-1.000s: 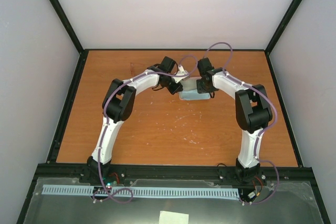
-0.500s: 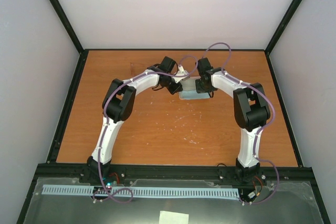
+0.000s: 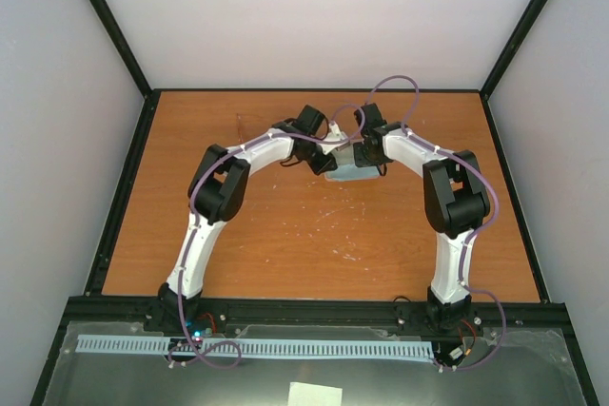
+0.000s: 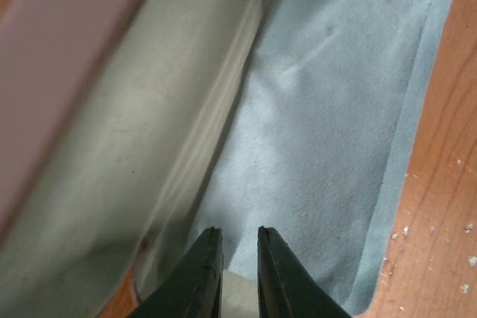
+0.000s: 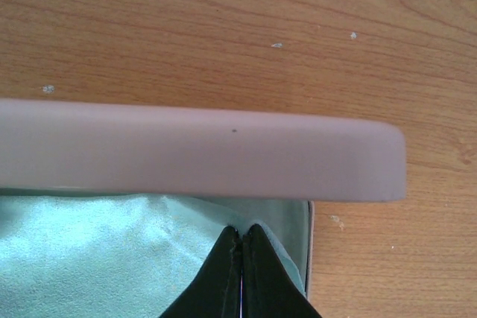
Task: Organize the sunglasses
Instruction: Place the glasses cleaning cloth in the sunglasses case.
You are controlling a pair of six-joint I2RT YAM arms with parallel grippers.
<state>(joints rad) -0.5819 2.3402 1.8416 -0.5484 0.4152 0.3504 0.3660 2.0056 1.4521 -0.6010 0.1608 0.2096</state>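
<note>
The sunglasses are not visible in any view. The pink case lies across the right wrist view, and its pink shell with grey lining fills the left of the left wrist view. The blue-grey cloth lies against the case; it also shows in the left wrist view and the top view. My right gripper is shut, pinching a puckered edge of the cloth beside the case. My left gripper hovers over the cloth beside the case lining, its jaws a narrow gap apart with nothing between the tips.
Both arms meet at the far middle of the wooden table. Black frame rails run along the table's edges, with grey walls behind. Bare wood lies beyond the case.
My left gripper has moved right, closer to the case and my right gripper. My right gripper has barely moved. Less of the cloth shows from above.
</note>
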